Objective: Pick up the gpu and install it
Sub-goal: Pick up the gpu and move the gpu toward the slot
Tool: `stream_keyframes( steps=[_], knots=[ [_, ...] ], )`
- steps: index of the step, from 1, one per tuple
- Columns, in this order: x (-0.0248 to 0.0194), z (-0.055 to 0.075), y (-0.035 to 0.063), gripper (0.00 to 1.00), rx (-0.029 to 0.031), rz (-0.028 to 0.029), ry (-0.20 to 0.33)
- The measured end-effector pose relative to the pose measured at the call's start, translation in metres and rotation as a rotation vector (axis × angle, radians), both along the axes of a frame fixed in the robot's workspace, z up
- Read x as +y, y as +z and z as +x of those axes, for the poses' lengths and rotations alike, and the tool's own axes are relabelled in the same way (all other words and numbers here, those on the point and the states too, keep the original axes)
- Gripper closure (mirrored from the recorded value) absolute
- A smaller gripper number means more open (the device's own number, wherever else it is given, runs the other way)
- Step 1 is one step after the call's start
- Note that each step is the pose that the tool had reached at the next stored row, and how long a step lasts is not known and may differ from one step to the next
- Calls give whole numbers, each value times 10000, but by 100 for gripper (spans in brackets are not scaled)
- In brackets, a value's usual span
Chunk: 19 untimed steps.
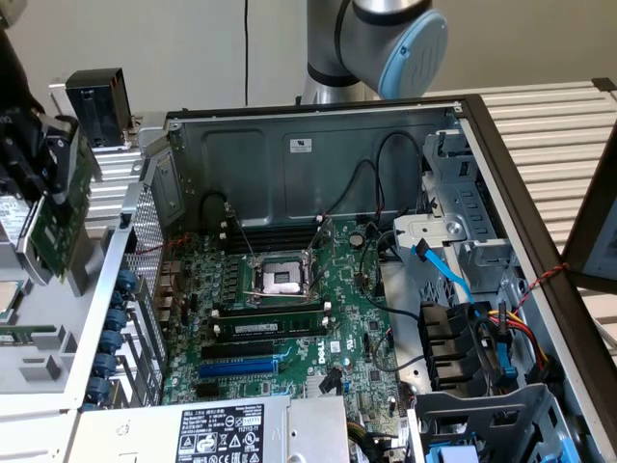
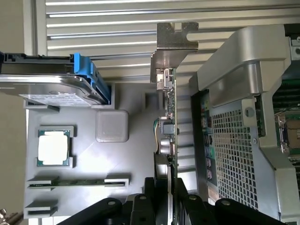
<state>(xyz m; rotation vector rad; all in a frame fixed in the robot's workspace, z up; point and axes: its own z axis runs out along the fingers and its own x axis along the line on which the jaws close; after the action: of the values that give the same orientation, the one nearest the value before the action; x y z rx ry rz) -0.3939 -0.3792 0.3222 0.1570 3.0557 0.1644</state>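
Observation:
The gpu (image 1: 64, 207) is a green card with a silver end bracket. It hangs in the air at the exterior view's left, outside the open computer case (image 1: 318, 145), and my black gripper (image 1: 40, 178) is shut on it. In the wrist view the gpu (image 2: 169, 108) is edge-on, with its bracket (image 2: 174, 44) at the far end, and it is clamped in my gripper (image 2: 164, 190). The card is above a grey parts tray (image 2: 136, 140), beside the case's perforated rear wall (image 2: 234, 154). The motherboard (image 1: 347, 318) lies flat inside the case with its blue slot (image 1: 236, 367) free.
The tray holds a processor chip (image 2: 54, 146), a memory stick (image 2: 77, 183) and a hard drive in a blue carrier (image 2: 61, 86). Inside the case are the processor socket (image 1: 281, 280), a seated memory stick (image 1: 265, 313), loose cables (image 1: 501, 333) and drive cages (image 1: 463, 222). A power supply (image 1: 231, 429) sits at the front.

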Motion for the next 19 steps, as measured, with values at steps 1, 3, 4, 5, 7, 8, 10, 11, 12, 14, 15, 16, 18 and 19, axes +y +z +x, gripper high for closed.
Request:
stream_keyframes(
  steps=[1, 3, 4, 5, 7, 8, 10, 11, 12, 14, 15, 16, 18, 19],
  knots=[
    [0, 18, 38, 72, 27, 0, 6],
    [0, 65, 130, 72, 57, 0, 15],
    [0, 88, 175, 72, 71, 1, 20],
    [0, 109, 218, 72, 89, 0, 26],
    [0, 142, 290, 72, 163, 1, 30],
    [0, 156, 318, 72, 219, 1, 30],
    [0, 179, 363, 72, 361, 2, 30],
    [0, 190, 384, 72, 437, 2, 30],
    [0, 202, 407, 72, 505, 0, 30],
    [0, 249, 475, 72, 591, -1, 30],
    [0, 289, 519, 72, 597, 0, 30],
    [-1, 335, 567, 72, 599, 2, 29],
    [-4, 423, 655, 72, 603, 2, 31],
    [-6, 471, 703, 72, 605, 2, 31]
  ],
)
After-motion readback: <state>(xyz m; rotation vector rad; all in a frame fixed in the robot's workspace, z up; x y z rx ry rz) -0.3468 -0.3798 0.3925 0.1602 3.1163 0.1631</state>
